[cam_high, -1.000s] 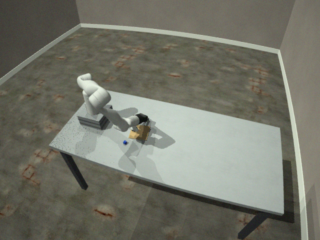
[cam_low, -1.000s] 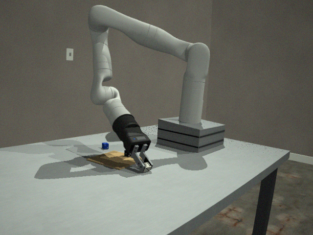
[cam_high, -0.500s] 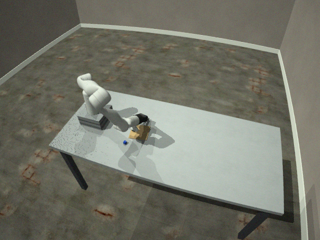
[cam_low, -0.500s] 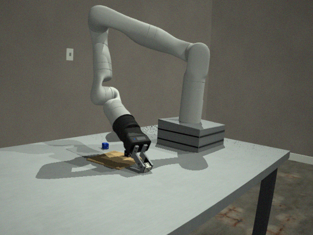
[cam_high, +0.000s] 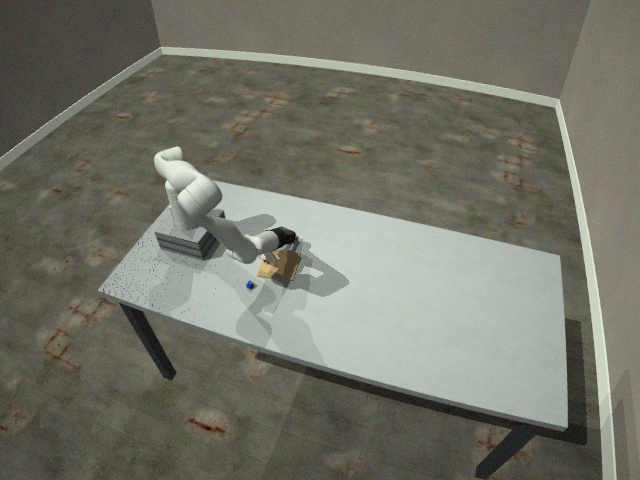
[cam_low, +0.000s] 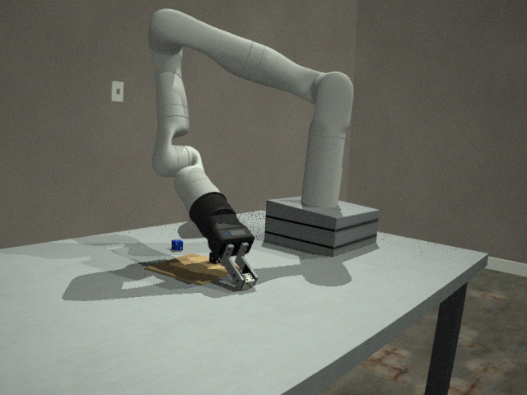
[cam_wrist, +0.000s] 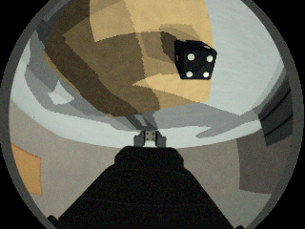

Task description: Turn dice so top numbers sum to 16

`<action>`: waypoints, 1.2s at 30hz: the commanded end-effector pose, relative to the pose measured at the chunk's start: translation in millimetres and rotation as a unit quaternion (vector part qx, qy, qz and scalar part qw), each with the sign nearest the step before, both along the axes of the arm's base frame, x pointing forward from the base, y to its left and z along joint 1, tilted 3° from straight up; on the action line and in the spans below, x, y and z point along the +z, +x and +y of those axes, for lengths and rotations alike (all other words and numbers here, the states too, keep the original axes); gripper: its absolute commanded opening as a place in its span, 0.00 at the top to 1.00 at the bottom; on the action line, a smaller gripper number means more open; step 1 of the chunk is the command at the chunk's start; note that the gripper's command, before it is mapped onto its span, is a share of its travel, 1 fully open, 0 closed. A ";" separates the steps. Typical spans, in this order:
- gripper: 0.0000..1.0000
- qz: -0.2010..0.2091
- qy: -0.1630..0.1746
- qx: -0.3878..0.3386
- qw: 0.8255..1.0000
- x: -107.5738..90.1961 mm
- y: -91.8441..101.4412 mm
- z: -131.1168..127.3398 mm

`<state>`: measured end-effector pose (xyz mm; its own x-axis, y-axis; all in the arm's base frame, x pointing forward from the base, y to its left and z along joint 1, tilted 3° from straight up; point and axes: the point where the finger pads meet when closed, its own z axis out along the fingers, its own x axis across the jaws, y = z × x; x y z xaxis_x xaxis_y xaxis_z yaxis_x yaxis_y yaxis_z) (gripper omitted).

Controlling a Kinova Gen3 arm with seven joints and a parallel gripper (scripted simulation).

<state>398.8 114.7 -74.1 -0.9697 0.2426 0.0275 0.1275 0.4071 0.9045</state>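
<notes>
Here the pale grey table (cam_high: 439, 310) (cam_low: 128, 332) (cam_wrist: 243, 72) is serving as the surface, and the white Kinova arm (cam_high: 232, 237) (cam_low: 238, 55) is arching over it. A grey layered pedestal (cam_high: 178, 245) (cam_low: 297, 231) (cam_wrist: 281, 114) is carrying the arm at one end.

The tan mat (cam_high: 286, 266) (cam_low: 191, 267) (cam_wrist: 167, 95) is lying on the surface under broad shadows, with the wrist leaning over it. And the tool (cam_high: 296, 240) (cam_low: 246, 281) (cam_wrist: 150, 135) is tilting down just past the mat's edge, its fingers gripping the white die (cam_low: 248, 278) (cam_wrist: 151, 136)! That die is sitting right between the fingertips, off the mat and close to the surface; whether it is touching down, I cannot tell.

The black die (cam_low: 215, 257) (cam_wrist: 195, 59) is resting on the mat near its edge, behind the tool, showing four pips to the wrist camera. In the exterior view the black tool body is partly covering it. Over on the surface, the blue die (cam_high: 250, 284) (cam_low: 177, 244) is standing off the mat, well apart from the tool.
</notes>
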 end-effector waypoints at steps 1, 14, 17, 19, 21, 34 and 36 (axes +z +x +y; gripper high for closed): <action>0.60 -0.001 0.000 0.000 1.000 0.7 0.5 -0.1; 0.48 -0.001 0.000 0.000 1.000 0.7 0.5 -0.1; 0.42 -0.001 0.000 0.000 1.000 0.7 0.5 -0.1; 0.36 -0.001 0.000 0.000 1.000 0.7 0.5 -0.1; 0.36 -0.001 0.000 0.000 1.000 0.7 0.5 -0.1; 0.30 -0.001 0.000 0.000 1.000 0.7 0.5 -0.1; 0.30 -0.001 0.000 0.000 1.000 0.7 0.5 -0.1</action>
